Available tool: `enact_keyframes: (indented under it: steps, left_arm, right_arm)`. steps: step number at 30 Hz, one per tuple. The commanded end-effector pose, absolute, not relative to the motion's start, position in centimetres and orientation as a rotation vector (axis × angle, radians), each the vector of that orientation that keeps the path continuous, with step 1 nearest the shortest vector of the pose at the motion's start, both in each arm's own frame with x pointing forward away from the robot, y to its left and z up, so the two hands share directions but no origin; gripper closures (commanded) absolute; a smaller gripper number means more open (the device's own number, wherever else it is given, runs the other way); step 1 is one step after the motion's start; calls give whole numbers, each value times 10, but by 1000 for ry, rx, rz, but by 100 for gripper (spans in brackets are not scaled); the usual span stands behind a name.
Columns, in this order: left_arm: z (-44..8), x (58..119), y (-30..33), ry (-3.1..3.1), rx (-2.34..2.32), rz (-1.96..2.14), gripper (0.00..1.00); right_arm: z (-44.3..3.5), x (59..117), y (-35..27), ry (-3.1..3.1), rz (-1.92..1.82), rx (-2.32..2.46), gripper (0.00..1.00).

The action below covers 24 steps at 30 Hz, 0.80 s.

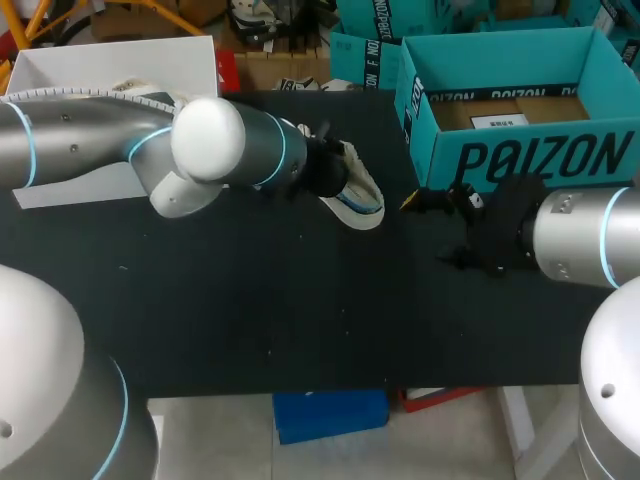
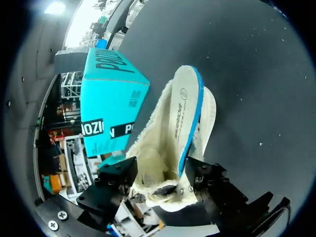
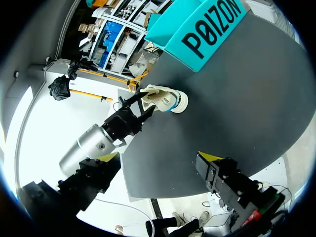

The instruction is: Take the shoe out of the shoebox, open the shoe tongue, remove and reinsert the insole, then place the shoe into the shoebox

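The left gripper [image 2: 158, 178] is closed on the shoe [image 2: 154, 143]: its two black fingers [image 2: 116, 177] press the fleece collar from both sides, and the yellow tips are hidden. The white insole [image 2: 186, 106] with a blue edge stands on its side inside the shoe and reaches out over the opening, away from the gripper. The shoe is pale with a blue line along the sole, and it is in the back half of the black tabletop [image 2: 247, 74], about midway between the left and right edges. I cannot tell if its sole touches the tabletop. To its right, at the back right corner, stands the teal shoebox [image 1: 520, 150], open at the top, with brown paper on its bottom. The right gripper [image 1: 432, 203] hangs just in front of the shoebox's front wall, near that wall's left end, well apart from the shoe; it holds nothing, and its jaws are wide open. A white box [image 1: 110, 65] is at the back left corner.
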<state>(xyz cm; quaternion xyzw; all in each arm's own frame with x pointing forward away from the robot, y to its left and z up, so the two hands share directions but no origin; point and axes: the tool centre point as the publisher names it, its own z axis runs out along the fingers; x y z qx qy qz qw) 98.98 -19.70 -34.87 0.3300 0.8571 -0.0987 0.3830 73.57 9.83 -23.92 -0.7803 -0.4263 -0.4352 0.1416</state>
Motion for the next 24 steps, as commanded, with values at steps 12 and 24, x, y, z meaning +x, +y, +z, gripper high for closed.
enact_keyframes:
  steps: [12, 24]
  left_arm:
    - [-335, 964, -162, 2213, 1004, -243, 0]
    - [-362, 969, -169, 2241, 1081, -196, 0]
  right_arm:
    - [-240, 734, 92, -1228, -1235, -2224, 0]
    - [-240, 734, 92, -1228, -1235, -2224, 0]
